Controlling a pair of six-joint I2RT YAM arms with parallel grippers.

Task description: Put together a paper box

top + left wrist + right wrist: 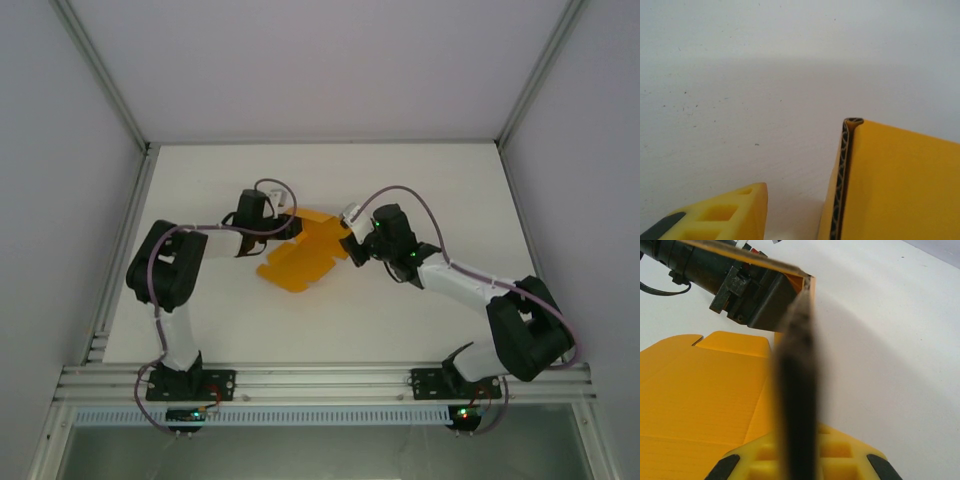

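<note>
Left wrist view. At 7 o'clock, one yellow finger [725,215] with square recesses and a dark pad at its lower edge. At 5 o'clock, the paper box [900,185]: orange-yellow card folded double, its fluted edge upright. The white table [765,75] shows in the gap between them and across the upper field.

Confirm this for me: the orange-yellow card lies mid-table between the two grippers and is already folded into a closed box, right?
Not closed. In the top external view the paper box is a mostly flat, open sheet with its flaps spread on the table. The rest holds: it lies mid-table between the left gripper and the right gripper.
</note>
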